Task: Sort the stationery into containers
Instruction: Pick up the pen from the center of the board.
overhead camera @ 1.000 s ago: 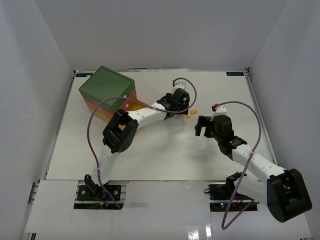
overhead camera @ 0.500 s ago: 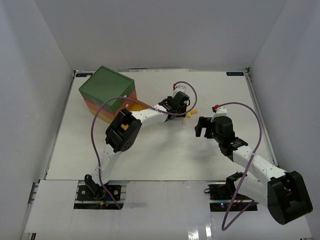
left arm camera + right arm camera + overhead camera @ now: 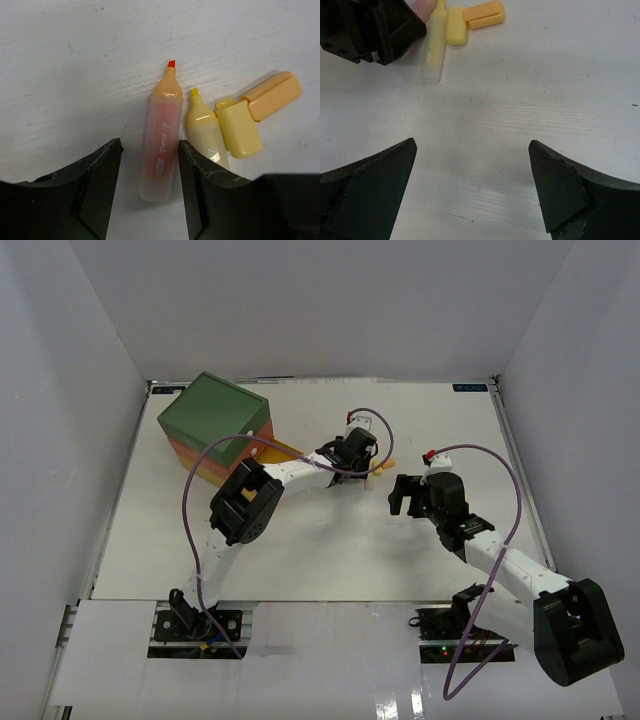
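My left arm (image 3: 290, 472) stretches across the white bench (image 3: 300, 545) toward its middle. My left claw (image 3: 362, 466) sits low over a few small yellow and orange pieces (image 3: 385, 465). My right claw (image 3: 400, 495) hangs near them, to their right. The green-topped chest (image 3: 213, 410) stands far left, with a yellow-orange drawer (image 3: 277, 448) jutting out.

We see one orange marker (image 3: 160, 145), one yellow marker (image 3: 204, 131). We count one yellow cap (image 3: 239, 128), one orange cap (image 3: 274, 93), one chest (image 3: 215, 412).
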`<state>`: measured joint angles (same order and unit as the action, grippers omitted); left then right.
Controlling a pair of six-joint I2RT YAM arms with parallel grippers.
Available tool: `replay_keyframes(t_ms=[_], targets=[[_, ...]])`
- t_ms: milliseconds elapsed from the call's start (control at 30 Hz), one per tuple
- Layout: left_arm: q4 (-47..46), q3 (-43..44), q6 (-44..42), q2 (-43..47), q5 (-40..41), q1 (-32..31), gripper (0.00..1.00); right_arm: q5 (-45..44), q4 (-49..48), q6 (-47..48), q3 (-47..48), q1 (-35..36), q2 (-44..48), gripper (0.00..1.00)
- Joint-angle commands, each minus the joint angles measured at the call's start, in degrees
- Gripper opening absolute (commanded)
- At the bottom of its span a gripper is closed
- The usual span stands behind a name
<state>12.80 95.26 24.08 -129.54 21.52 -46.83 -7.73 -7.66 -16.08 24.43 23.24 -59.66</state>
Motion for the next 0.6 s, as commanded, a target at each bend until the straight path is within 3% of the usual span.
replay_keyframes(t_ms=[0,133,267,400,567], targets=[[1.2,-1.8,-3.1,2.5,-2.8,0.0,0.60,1.0,-2.4,0.0,0.2,-0.2,-1.0,1.00],[1.0,-2.9,-5.7,2.5,-4.8,0.1,0.57,1.8,-2.4,0.5,1.0,-0.2,-1.7,1.00],[0.7,-3.8,-7.7,2.8,-5.7,0.0,0.43,1.8,-2.3,1.1,1.7,-0.2,-2.2,1.00],[0.6,-5.3,-9.5,3.8,-7.4,0.0,0.22,2.1,-1.8,1.4,2.3,-0.3,-3.2,1.00],[-0.8,-11.4,-11.3,8.6,-8.6,0.1,0.15,3.3,-1.6,2.0,2.9,-0.3,-3.5,1.00]])
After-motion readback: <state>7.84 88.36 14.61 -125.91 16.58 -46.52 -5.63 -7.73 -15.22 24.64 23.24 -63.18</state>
